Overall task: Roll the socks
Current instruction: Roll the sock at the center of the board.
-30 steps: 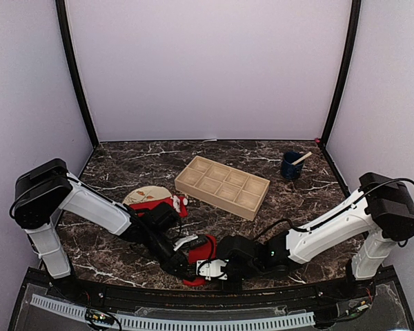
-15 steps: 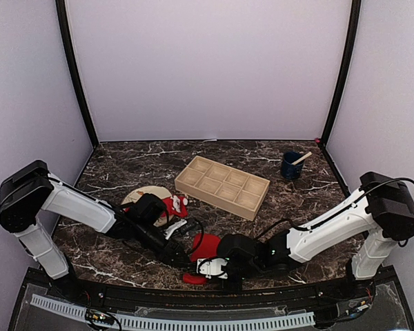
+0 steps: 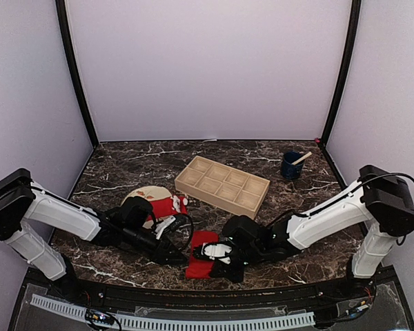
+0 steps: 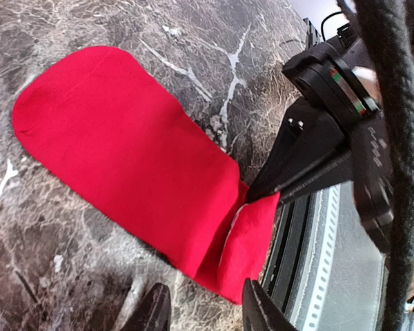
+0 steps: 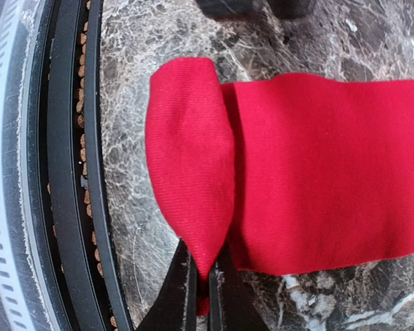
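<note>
One red sock (image 3: 205,239) (image 4: 131,158) (image 5: 317,172) lies flat on the marble near the front edge. Its near end (image 5: 190,172) (image 4: 252,241) is folded over onto it. My right gripper (image 5: 203,293) (image 3: 201,258) is shut on that folded end at its side edge; its dark fingertips (image 4: 290,183) also show in the left wrist view. Just left of the sock, my left gripper (image 4: 205,314) (image 3: 181,258) stands open and holds nothing, its tips short of the fold. A second red sock with white markings (image 3: 167,205) sits bundled on the beige plate (image 3: 143,195).
A wooden tray with compartments (image 3: 223,186) stands behind the sock. At the back right is a blue cup with a stick (image 3: 292,165). The black rail of the table's front edge (image 5: 62,172) (image 4: 317,227) runs right beside the folded end.
My left gripper has opened, let go of the sock and drawn back to the left. The sock now lies flat, and the right gripper has stayed shut on the folded end.
</note>
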{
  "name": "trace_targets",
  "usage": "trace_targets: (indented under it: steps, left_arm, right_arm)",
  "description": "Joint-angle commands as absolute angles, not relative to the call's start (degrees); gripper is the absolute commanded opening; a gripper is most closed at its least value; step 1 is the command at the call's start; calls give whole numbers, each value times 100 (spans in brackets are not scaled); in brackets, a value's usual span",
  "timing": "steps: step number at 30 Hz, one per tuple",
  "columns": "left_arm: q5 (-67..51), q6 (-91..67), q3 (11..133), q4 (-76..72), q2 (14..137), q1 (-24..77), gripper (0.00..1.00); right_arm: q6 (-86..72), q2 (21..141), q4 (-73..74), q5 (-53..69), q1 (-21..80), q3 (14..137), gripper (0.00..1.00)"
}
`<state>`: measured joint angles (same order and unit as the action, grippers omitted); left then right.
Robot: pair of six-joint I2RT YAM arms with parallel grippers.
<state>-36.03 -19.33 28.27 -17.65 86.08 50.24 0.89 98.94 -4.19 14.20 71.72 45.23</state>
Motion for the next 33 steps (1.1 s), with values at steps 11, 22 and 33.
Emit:
trace_targets:
  steps: [11,22,33]
  left_arm:
    - [-3236,-1695,2484,-2413,8229,5328,53]
    - [-2808,-1348,2585,-2434,8305,5695,55]
    - [-2565,-822,3036,-1910,8559,6097,63]
  right_arm:
    - [-624,10343,-144,3173,6494,4836,0]
    - [-704,10541,204,3979,6130,5050,0]
    - [-591,10807,663,4448,5904,5345,0]
